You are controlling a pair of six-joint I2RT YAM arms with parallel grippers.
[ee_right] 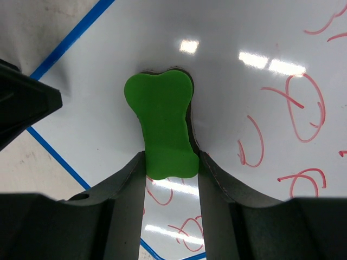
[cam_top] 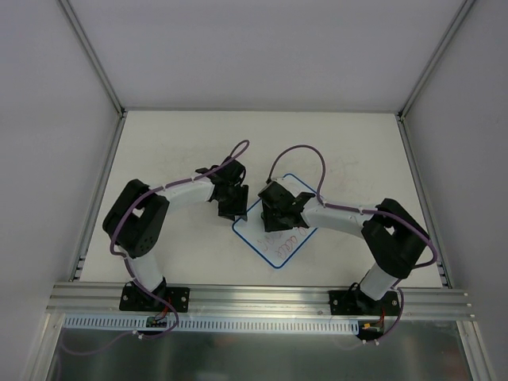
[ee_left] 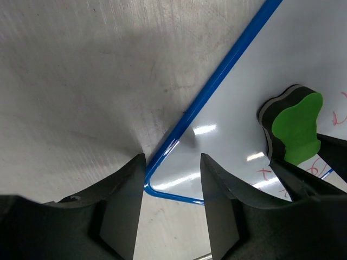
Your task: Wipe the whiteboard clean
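Observation:
The whiteboard (cam_top: 270,248) lies tilted like a diamond on the table between the arms, with a thin blue rim and red scribbles (ee_right: 303,108). My right gripper (ee_right: 172,162) is shut on the green bone-shaped eraser (ee_right: 161,124) and holds it flat against the board's surface (ee_right: 233,32); in the top view the right gripper (cam_top: 276,218) is over the board's middle. My left gripper (ee_left: 172,181) is open and straddles the board's rounded left corner (ee_left: 154,187), one finger over the table, one over the board (ee_left: 244,81). The eraser (ee_left: 295,127) shows there too.
The white tabletop (cam_top: 175,151) has faint smudges. Aluminium frame rails run along the left (cam_top: 99,190), right (cam_top: 421,198) and front (cam_top: 254,298) edges. The two grippers are close together over the board's left part.

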